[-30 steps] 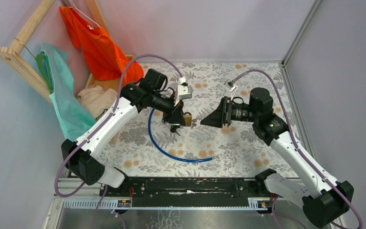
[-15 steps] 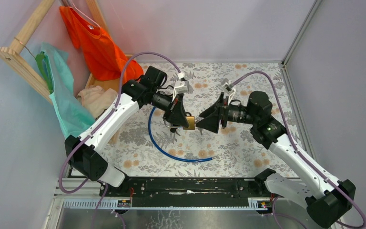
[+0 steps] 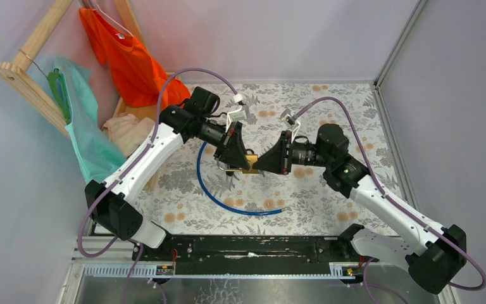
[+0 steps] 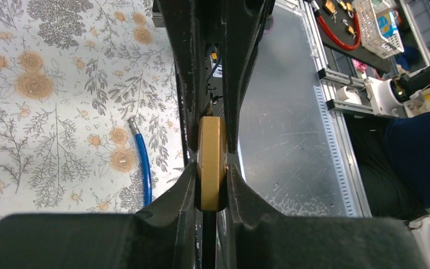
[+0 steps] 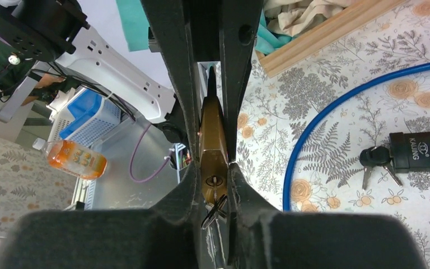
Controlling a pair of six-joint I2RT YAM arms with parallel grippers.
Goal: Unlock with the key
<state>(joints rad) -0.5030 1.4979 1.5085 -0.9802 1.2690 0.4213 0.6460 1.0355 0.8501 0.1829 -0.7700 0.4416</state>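
Note:
A brass padlock (image 3: 250, 163) hangs above the flowered mat, with both grippers at it. My left gripper (image 3: 243, 161) is shut on its body, seen edge-on in the left wrist view (image 4: 211, 145). My right gripper (image 3: 259, 166) has come in from the right, and its fingers pinch the key at the padlock's keyhole end (image 5: 213, 140). A ring of small silver keys (image 5: 215, 210) dangles between those fingers. Other keys (image 5: 375, 158), black-headed, lie on the mat beside a black padlock (image 5: 417, 151); no gripper touches them.
A blue cable (image 3: 228, 201) loops over the mat under both grippers. A wooden rack (image 3: 28, 69) with an orange garment (image 3: 130, 60) and a teal one (image 3: 85, 126) stands at the left. Walls close in at the back and right.
My right gripper has moved left to the brass padlock and closed on the key at its end. My left gripper has turned the padlock slightly toward it.

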